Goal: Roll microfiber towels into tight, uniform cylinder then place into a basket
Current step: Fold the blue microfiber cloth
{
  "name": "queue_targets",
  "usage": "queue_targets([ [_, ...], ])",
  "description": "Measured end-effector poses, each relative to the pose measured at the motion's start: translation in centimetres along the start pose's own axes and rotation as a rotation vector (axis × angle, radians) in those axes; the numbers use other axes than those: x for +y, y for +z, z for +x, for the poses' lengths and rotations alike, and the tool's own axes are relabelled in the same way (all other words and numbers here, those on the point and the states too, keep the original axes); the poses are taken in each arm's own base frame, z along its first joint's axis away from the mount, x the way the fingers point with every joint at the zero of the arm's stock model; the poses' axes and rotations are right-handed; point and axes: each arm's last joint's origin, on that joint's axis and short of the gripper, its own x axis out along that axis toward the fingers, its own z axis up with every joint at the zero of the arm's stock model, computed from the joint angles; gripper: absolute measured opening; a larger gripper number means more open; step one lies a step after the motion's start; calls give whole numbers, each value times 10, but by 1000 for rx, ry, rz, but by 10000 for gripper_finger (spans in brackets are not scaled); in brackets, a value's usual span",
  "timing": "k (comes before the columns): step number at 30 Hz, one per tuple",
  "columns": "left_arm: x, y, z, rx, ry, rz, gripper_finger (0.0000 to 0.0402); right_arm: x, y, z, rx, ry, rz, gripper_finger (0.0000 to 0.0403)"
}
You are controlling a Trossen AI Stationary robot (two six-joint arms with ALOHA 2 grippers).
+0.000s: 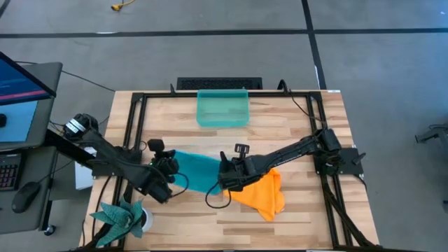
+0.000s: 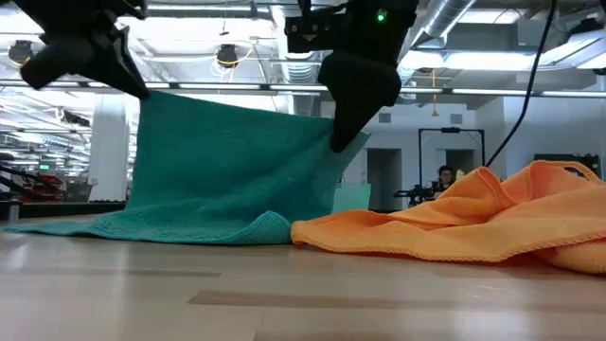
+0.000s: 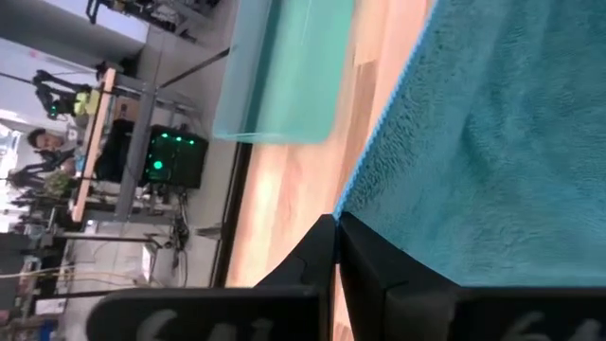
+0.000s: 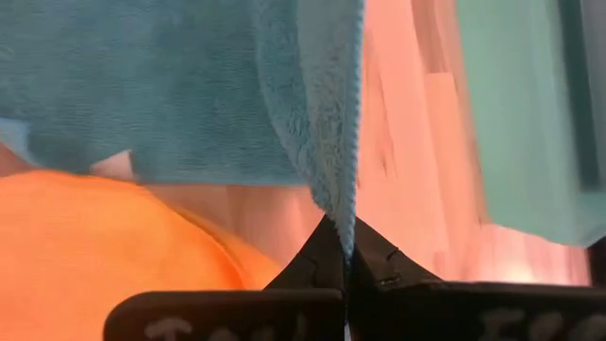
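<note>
The teal towel (image 1: 199, 171) is held up between my two grippers, and its lower edge (image 2: 189, 232) lies on the table. My left gripper (image 1: 168, 175) is shut on the towel's left upper end and my right gripper (image 1: 225, 178) on its right upper end. The orange towel (image 1: 262, 192) lies crumpled on the table just right of the teal one, its near edge (image 2: 398, 248) flat on the wood. The translucent teal basket (image 1: 222, 108) stands near the table's far edge. My left gripper pinches the teal towel's hemmed edge (image 3: 348, 204) between its two fingers, at the upper left corner (image 2: 142, 93). The towel hangs below it, with the bottom on the table. My right gripper pinches the towel's hemmed edge (image 4: 343, 204) at the upper right end (image 2: 333, 142), coming slantwise from above. The cloth bunches into folds at the fingers, and its top edge runs nearly straight to the other gripper.
A green spiky plant in a white pot (image 1: 124, 217) stands at the table's near left corner, close to my left arm. A black frame (image 1: 133, 105) runs along the table's edges. Bare wood lies between the towels and the basket.
</note>
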Motion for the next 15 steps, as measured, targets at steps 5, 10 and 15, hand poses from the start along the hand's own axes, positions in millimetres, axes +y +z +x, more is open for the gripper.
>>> queue_targets([
  [5,3,-1,-1,2,21,-11,0,-16,4,8,5,-65,24,10],
  [10,13,0,9,27,110,-53,0,-40,9,21,18,-140,75,10],
  [15,26,2,26,107,171,-115,0,-64,15,33,5,-199,142,10],
])
